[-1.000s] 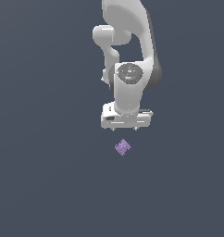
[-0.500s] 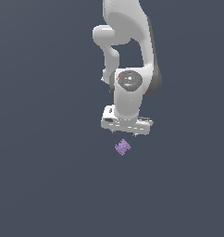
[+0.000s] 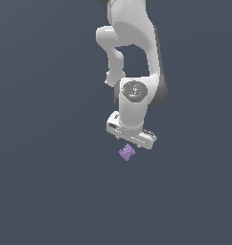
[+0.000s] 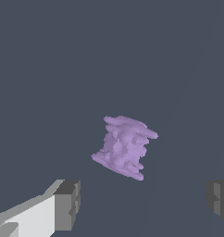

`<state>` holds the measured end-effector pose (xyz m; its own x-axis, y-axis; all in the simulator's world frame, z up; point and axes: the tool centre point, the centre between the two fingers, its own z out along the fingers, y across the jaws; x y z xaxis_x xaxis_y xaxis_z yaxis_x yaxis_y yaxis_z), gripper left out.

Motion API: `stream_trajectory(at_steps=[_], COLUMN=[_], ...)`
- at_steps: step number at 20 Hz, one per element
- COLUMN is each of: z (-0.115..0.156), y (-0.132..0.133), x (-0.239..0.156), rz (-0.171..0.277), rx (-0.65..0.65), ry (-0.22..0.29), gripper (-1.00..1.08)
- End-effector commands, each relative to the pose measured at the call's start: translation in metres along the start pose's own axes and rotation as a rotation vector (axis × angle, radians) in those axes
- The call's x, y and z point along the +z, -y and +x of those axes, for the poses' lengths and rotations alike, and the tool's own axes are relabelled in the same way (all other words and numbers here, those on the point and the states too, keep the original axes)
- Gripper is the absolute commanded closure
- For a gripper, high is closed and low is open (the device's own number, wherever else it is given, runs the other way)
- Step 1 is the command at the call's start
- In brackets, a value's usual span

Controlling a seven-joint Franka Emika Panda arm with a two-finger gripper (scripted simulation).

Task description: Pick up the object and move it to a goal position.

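White Panda arm (image 3: pixel 132 43) reaching down from the top of the exterior view, upper links bent into an arch, wrist housing pointing almost straight down with a slight tilt. Tool (image 3: pixel 131 143) hanging at the arm's lower end, its wide white body slanting downward toward the exterior view's right. In the wrist view, two dark grey fingertips (image 4: pixel 67 203) standing wide apart, nothing between them: tool released, gripping nothing.

Light-purple ridged block (image 3: pixel 127 152) lying on the plain dark grey worktop (image 3: pixel 51 182), just below the tool in the exterior view and very close to its underside; contact not discernible from that angle. Same block (image 4: pixel 124 146) in the wrist view lying ahead of the fingertips and roughly midway across the gap between them, clear of both, its stacked ridges tilted at an angle to the line joining the fingers. Much smaller than the tool body. No containers visible in either view.
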<state>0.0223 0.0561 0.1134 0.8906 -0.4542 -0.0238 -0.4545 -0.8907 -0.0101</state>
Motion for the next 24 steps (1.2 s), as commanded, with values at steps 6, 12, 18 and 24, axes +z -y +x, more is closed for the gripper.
stream_trajectory(at_steps=[6, 12, 18, 24], z=[0.007, 0.011, 0.013, 0.012], y=[0.003, 0.004, 0.005, 0.005], x=[0.013, 0.019, 0.022, 0.026], rz=[-0.004, -0.006, -0.006, -0.006], rx=[0.183, 0.273, 0.314, 0.312], ry=[-0.013, -0.021, -0.025, -0.025], gripper=[-0.92, -0.92, -0.92, -0.92])
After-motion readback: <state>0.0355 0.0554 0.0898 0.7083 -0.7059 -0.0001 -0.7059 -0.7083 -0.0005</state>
